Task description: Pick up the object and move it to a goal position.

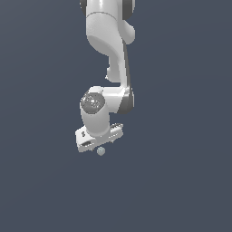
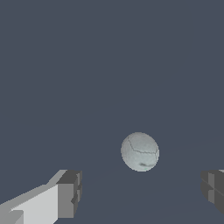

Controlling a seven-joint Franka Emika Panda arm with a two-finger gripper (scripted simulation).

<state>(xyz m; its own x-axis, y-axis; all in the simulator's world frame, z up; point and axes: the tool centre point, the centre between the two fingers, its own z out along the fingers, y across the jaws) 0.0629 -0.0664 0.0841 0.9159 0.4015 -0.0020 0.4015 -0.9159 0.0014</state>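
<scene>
- The arm hangs over a plain dark surface, gripper pointing down.
- The ball sits just below the gripper in the exterior view, close under the hand.
- The wrist view shows the ball lying between the two fingers, about midway, with clear gaps on both sides.
- Jaws stand wide apart; nothing is held.
- Whether the fingertips have reached ball height cannot be told from these views.
- Status: approach appears largely done; the grasp is not yet made.
- Remaining: close on the ball, lift, carry to the goal. No goal marker is visible in either view.
</scene>
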